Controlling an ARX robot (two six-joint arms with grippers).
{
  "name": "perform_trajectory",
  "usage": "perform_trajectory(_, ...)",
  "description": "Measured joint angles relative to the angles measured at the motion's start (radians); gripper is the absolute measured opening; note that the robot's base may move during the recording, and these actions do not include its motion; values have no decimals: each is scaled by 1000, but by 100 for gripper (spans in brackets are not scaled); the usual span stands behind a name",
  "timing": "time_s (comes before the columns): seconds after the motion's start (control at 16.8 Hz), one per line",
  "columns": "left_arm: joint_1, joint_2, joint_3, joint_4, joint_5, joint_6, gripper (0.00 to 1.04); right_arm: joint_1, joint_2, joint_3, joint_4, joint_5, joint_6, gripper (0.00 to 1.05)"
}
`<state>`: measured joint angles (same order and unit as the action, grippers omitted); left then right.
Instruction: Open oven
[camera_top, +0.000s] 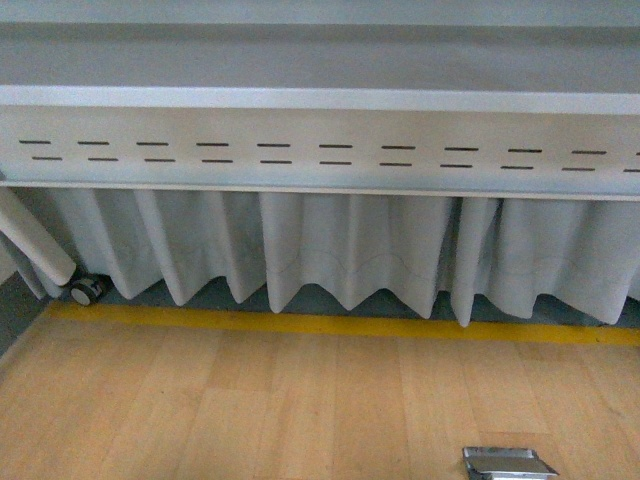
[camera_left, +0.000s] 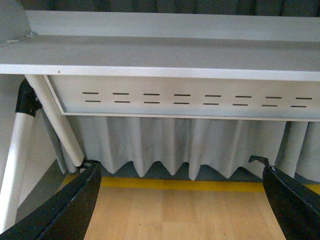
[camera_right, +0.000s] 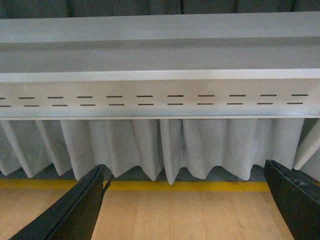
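Observation:
The oven shows in no view. My left gripper (camera_left: 182, 200) is open, its black fingers (camera_left: 70, 210) spread wide over bare wooden floor, holding nothing. My right gripper (camera_right: 185, 205) is open too, its black fingers (camera_right: 75, 210) wide apart over the same floor, empty. Both wrist views face a grey table seen from slightly above its top. Neither arm shows in the front view.
A grey table (camera_top: 320, 100) with a slotted front panel (camera_top: 320, 150) spans the front view, a pale curtain (camera_top: 330, 250) behind it. A yellow floor stripe (camera_top: 340, 325) runs below. A table leg with a caster (camera_top: 87, 290) stands at left. A metal floor plate (camera_top: 508, 463) lies bottom right.

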<state>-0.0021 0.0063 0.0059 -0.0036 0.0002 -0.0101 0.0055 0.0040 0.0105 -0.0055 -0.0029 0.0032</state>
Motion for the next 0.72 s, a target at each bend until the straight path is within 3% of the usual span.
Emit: perform_trajectory(0.72, 0, 0, 0, 0, 0, 0, 98, 0, 0, 0, 0, 0, 0, 98)
